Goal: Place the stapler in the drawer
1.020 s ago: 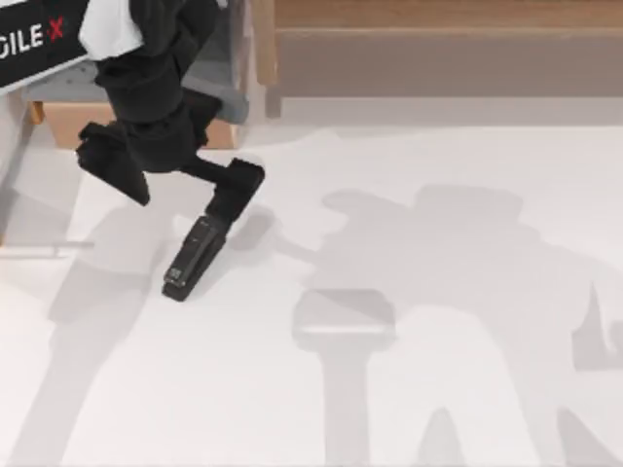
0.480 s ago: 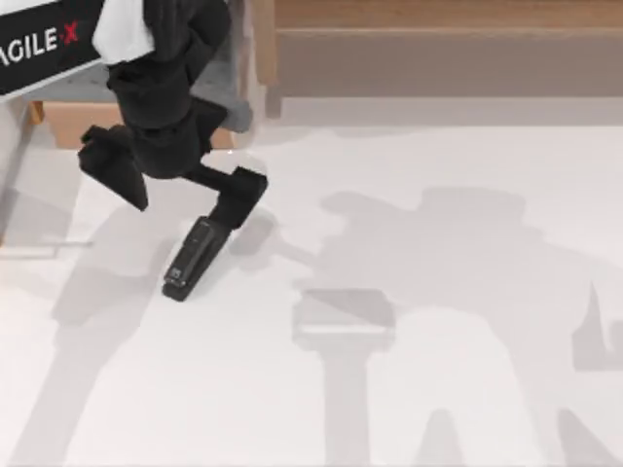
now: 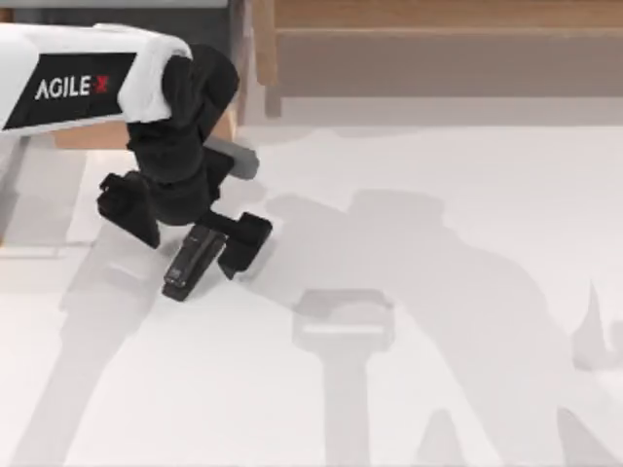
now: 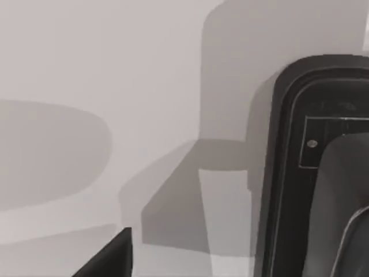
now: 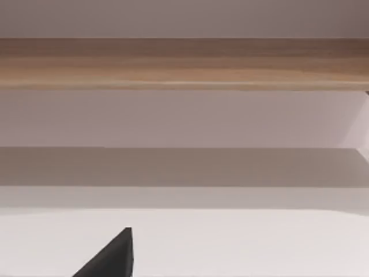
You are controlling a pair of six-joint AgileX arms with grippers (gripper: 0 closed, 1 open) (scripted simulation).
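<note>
Stapler (image 3: 191,261) lay flat on the tabletop (image 3: 438,389) near its left edge, long axis slanted, one end toward the far edge and slightly right, the other toward the near-left. Left jaws (image 3: 185,226) hung over its far end, open, one finger on each long side, so the body sat between them. Drawer (image 3: 229,156) sat just beyond, at the far-left corner, mostly hidden by the arm. Left arm was clearly the nearer. Right jaws: can't tell their state.
</note>
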